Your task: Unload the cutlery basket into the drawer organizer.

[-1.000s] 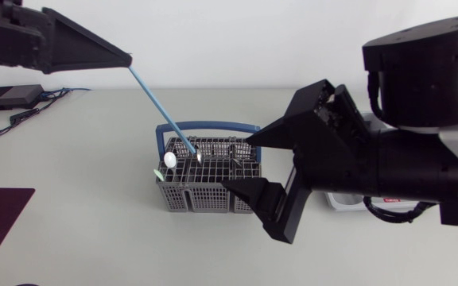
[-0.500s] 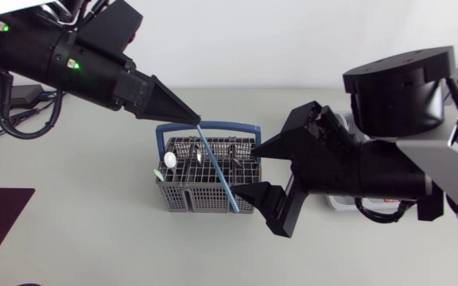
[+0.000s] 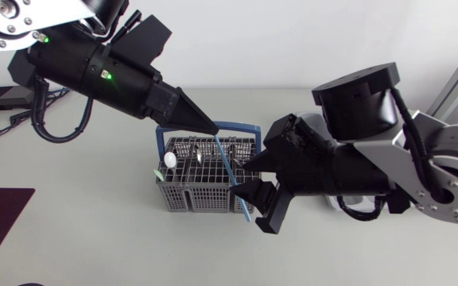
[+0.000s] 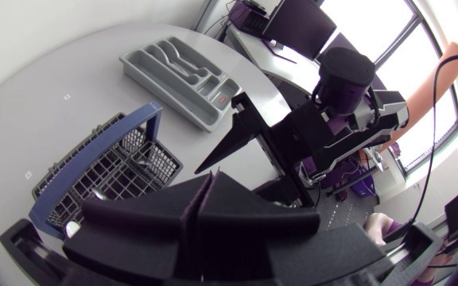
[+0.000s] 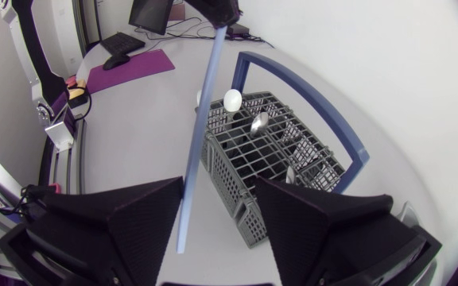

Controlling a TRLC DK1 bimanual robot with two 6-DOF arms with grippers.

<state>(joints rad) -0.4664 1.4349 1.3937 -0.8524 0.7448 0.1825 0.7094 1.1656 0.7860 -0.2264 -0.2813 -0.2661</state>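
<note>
Grips a blue stick [image 3: 233, 175] in the closed left hand [image 3: 213, 129] over the basket [image 3: 197, 195], mid-desk [image 3: 94, 222], stick slanting toward 5 o'clock. Holds the right hand [image 5: 218, 181] open at the basket's 4 o'clock, stick's lower end between its fingers.

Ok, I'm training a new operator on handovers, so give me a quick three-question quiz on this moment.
1. True or false: the left gripper is shut on the blue stick.
2. The right gripper is: A) open, with the stick between its fingers; B) shut on the stick; C) shut and empty.
3. Fill in: the cutlery basket has a ___ handle.
Key: 1 true; 2 A; 3 blue.
</note>
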